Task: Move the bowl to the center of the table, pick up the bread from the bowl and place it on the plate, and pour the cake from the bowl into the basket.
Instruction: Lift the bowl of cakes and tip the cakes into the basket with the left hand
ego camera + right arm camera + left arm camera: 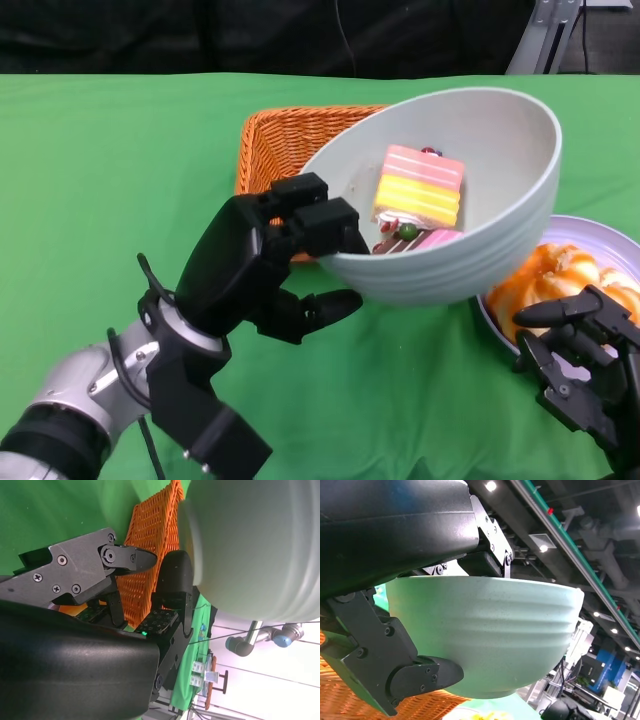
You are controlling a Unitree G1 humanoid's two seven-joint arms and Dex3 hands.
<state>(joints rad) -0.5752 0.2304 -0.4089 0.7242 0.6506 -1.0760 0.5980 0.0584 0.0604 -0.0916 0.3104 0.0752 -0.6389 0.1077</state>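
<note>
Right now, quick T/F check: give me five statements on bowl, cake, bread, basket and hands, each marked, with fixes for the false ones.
1. The left hand holds the bowl lifted off the table. True.
2. The bowl is empty. False: the cake, pink and yellow layers, lies inside it.
3. The bread is on the plate. True.
4. The right hand grips the bowl. False: it holds nothing, its fingers apart near the bread.
5. The basket is blue plastic. False: it is orange wicker, behind the tilted bowl.
</note>
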